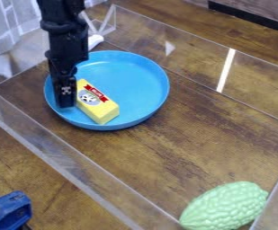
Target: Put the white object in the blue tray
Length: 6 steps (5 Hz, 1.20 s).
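The blue tray (139, 81) is a round shallow dish at the upper left of the wooden floor. My black gripper (63, 99) points straight down into its left side, fingertips at the tray floor. It looks open, with nothing visible between its fingers. A small whitish thing (94, 39) peeks out behind the arm at the tray's far rim. It may be the white object, but most of it is hidden and I cannot tell for sure.
A yellow block (98, 103) with a white and red label lies diagonally in the tray, right beside the gripper. Clear acrylic walls (57, 153) fence the wooden floor. A green bumpy object (225, 208) sits at the near right, and a dark blue object (3, 214) lies outside at the bottom left.
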### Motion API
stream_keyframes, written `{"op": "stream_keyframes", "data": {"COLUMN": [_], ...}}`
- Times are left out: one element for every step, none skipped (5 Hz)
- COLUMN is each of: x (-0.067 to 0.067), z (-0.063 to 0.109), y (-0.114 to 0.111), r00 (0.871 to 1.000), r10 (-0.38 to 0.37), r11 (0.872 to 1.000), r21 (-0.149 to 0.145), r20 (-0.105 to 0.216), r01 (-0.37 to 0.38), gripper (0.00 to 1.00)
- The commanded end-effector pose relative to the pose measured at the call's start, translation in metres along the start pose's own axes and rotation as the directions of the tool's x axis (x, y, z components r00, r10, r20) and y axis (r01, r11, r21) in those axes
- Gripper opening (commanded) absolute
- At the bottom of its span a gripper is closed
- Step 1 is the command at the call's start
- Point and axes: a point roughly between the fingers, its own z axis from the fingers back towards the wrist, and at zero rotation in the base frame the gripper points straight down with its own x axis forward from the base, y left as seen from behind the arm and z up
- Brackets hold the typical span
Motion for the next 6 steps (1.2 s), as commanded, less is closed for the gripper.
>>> {"op": "stream_keyframes", "data": {"x": [0.013,0.018,0.012,0.006,0.024,0.053], "z": [0.029,0.027,0.044,0.067,0.085,0.081], "y": [-0.005,-0.016,-0.006,0.008,0.011,0.007], "r00": [0.998,0.997,0.996,0.991,0.988,0.99], "r10": [0.004,0.007,0.04,0.087,0.095,0.045], "r11": [0.997,0.997,0.995,0.99,0.988,0.992], "r21": [0.076,0.075,0.084,0.098,0.111,0.114], "r20": [0.062,0.071,0.086,0.103,0.121,0.132], "r01": [-0.009,-0.013,-0.047,-0.097,-0.108,-0.06], "gripper": [1.0,1.0,1.0,1.0,1.0,1.0]}}
